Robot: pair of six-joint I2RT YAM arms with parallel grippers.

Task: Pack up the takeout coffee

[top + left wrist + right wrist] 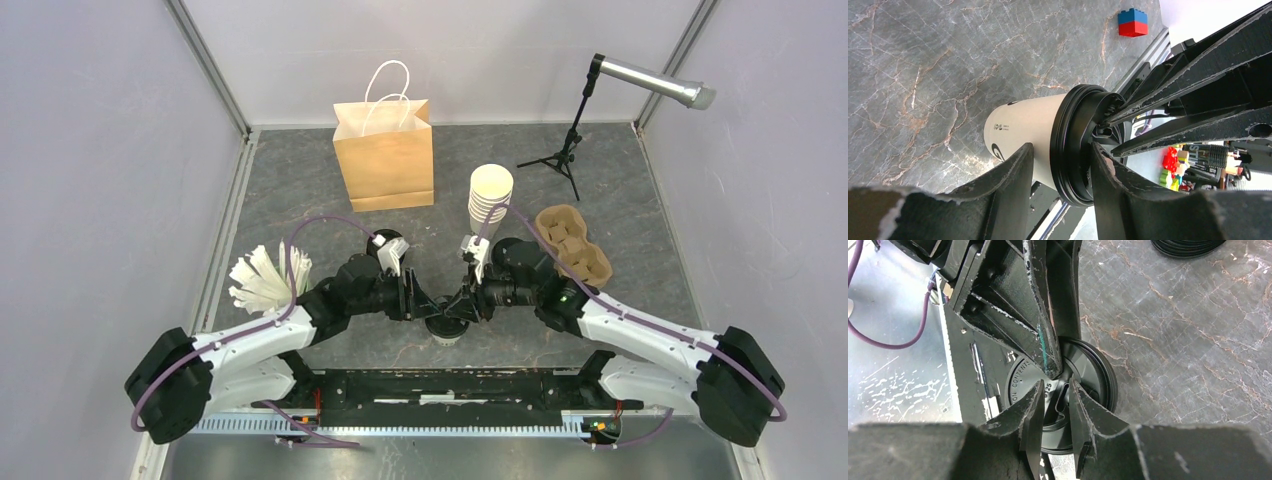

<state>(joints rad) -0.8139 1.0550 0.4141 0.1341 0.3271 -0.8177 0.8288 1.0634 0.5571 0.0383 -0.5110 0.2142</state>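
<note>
black-lidded takeout coffee (pixel 443 331) stands near the front edge of the table (pixel 300 190), between both grippers. paper bag (pixel 385 160) upright at back, inside hidden. left gripper (pixel 1062 148) straddles the lid (pixel 1098 385) rim; right gripper (pixel 1056 386) narrowly parted over the lid; cannot tell if either grips. only left wrist view shows a red-blue brick (pixel 1133 23).

- Top camera: high behind both arms (pixel 440 305), looking down over the whole table (pixel 300 190).
- Left wrist: close, side-on to the coffee cup (pixel 1023 125).
- Right wrist: close above its lid (pixel 1098 380); all three views share this cup.
</note>
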